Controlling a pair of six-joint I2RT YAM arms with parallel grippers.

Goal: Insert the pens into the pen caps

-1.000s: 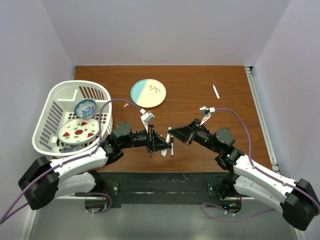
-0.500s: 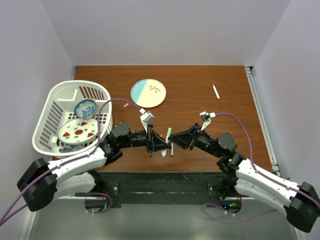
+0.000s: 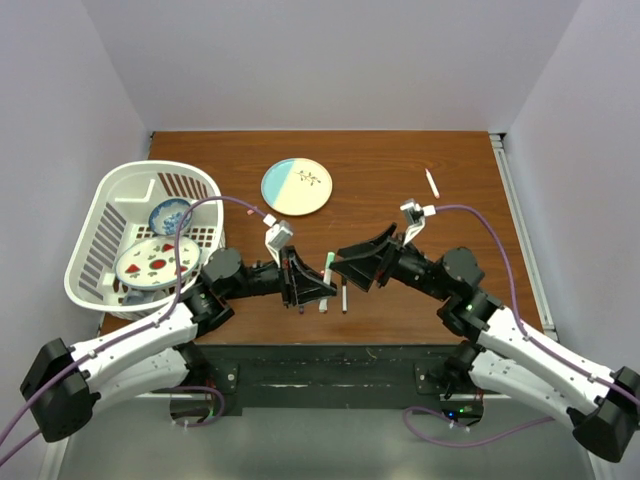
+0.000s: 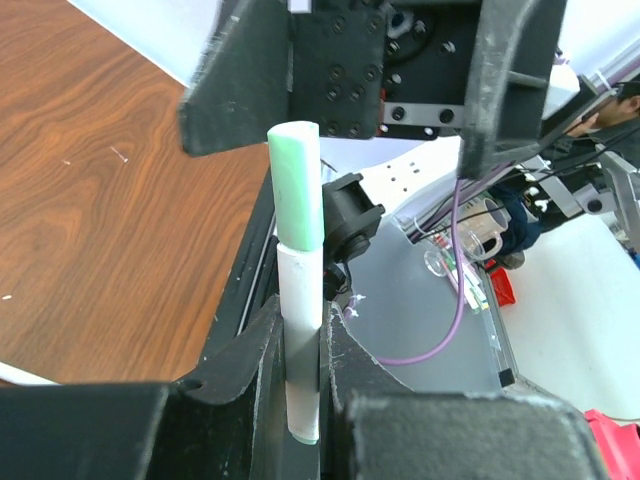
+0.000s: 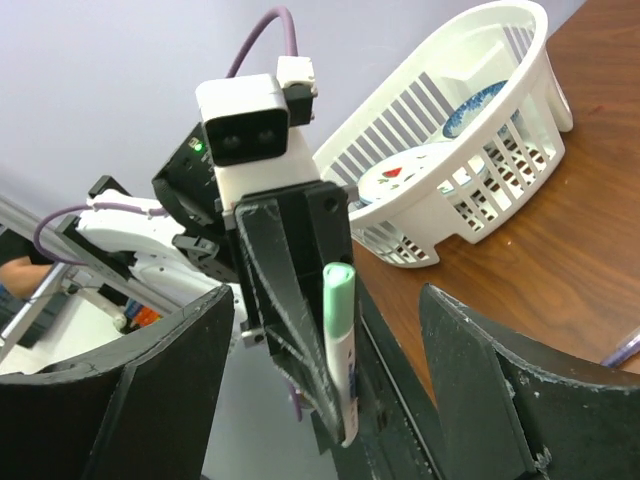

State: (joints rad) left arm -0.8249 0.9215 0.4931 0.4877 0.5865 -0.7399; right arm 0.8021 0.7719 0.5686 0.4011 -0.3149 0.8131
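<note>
A white basket (image 3: 100, 215) on the brown table (image 3: 400, 175) holds a bowl (image 3: 168, 215) and plate (image 3: 150, 264). The left gripper (image 4: 300, 318) squeezes a pen (image 4: 300, 280); the right gripper (image 3: 344, 263) gapes.

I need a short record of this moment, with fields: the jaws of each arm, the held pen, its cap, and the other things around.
left jaws: shut on the pen
right jaws: open, facing the pen, holding nothing
pen: white barrel, upright in the left jaws
cap: green, seated on the pen's top end
loose pens: one far right on the table, two near the front edge
plate: far middle
basket: left side, dishes inside
</note>
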